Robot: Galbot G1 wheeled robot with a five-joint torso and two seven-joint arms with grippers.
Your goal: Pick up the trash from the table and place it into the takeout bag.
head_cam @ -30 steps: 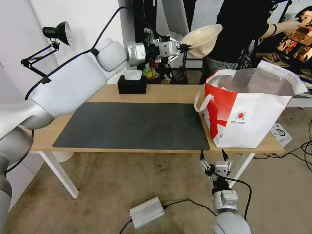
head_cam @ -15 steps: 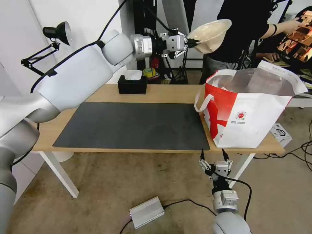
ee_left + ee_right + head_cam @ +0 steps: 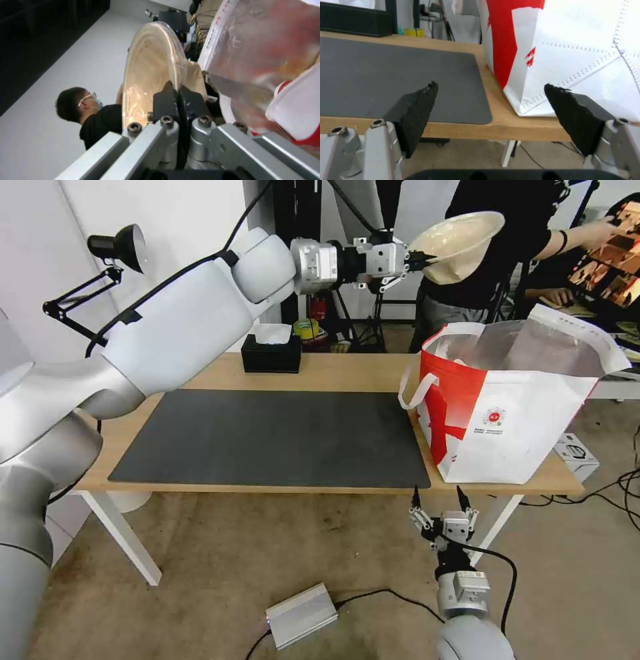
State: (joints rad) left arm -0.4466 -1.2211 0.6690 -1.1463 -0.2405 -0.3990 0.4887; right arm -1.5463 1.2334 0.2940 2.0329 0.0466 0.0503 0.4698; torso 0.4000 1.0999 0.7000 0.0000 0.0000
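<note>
A shallow beige bowl [image 3: 462,243] hangs in the air, tipped on its side, above and slightly behind the near-left corner of the open bag [image 3: 507,407], which stands at the right end of the table [image 3: 333,373]. The left gripper [image 3: 415,260] is clenched on the bowl's rim, its dark fingers [image 3: 166,100] pinching the thin edge from both sides; the wrist view looks past the bowl into the bag's foil-lined mouth, where a white container already lies. To do this step well, the bowl should probably travel further over the middle of the opening and come down below the bag's rim before the grip lets go, since the soft wall and loop handle could catch it or fold inward. The dark mat [image 3: 273,437] carries no trash. The right gripper [image 3: 438,500] waits low in front of the table edge, released with its pads [image 3: 416,110] wide apart.
</note>
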